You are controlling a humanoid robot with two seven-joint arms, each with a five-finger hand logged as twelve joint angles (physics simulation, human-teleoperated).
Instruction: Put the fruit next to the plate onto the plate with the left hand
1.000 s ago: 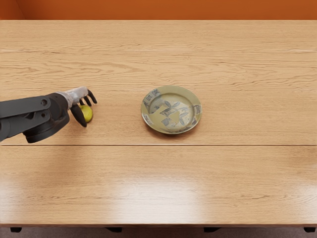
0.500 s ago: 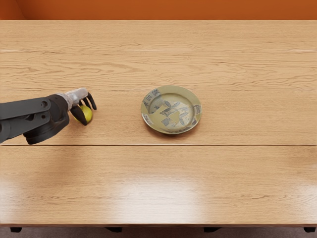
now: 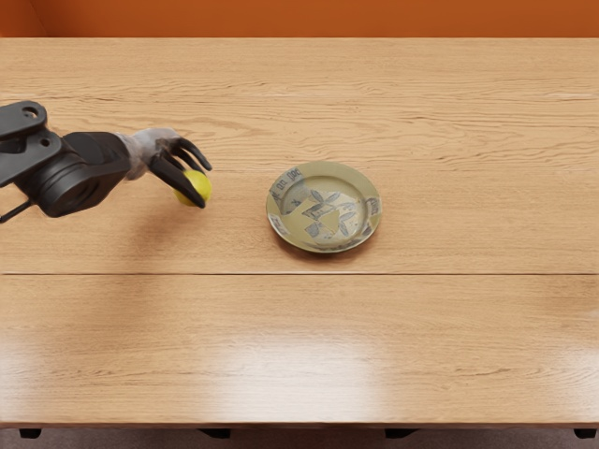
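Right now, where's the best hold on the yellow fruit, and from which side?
Around its middle, from the left and above: the yellow fruit is small and round, so a wrap grasp suits it. The left robot hand holds it that way, clear of the plate.

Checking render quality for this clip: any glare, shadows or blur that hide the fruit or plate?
Head view: broad soft sheen on the near part of the table, clear of both; the left hand, gripping the fruit, casts only a faint shadow; the plate is sharp, its pattern readable; no motion blur.
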